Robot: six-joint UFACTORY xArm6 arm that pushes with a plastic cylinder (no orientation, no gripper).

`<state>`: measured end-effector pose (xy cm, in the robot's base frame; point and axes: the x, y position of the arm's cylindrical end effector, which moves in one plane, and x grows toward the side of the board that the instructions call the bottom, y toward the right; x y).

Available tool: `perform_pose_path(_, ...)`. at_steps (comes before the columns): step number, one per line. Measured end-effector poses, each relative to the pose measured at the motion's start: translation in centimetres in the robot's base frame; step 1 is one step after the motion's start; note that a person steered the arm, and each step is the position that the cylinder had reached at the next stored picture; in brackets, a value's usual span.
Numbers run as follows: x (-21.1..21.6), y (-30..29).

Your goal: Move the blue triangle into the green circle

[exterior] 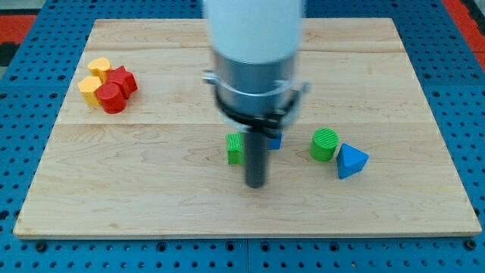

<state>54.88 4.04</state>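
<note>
On the pale wooden desk [151, 159], the blue triangle block [351, 161] sits at the view's right, touching the green round cylinder block [324, 144]. The tool is a plain dark rod with nothing to spread or pinch; my tip [256, 184] rests just beside a green ribbed block [236, 149], well apart from the triangle, a second blue block [275, 141] half hidden behind it

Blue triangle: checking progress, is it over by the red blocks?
No, the blue triangle sits beside the green circle at the view's right.
</note>
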Motion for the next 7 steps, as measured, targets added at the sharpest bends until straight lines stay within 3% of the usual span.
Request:
perform_pose_path(1,0.4,6.9)
perform_pose_path(3,-0.1,13.8)
perform_pose_path(5,-0.7,12.3)
perform_pose_path(7,-2.4,16.7)
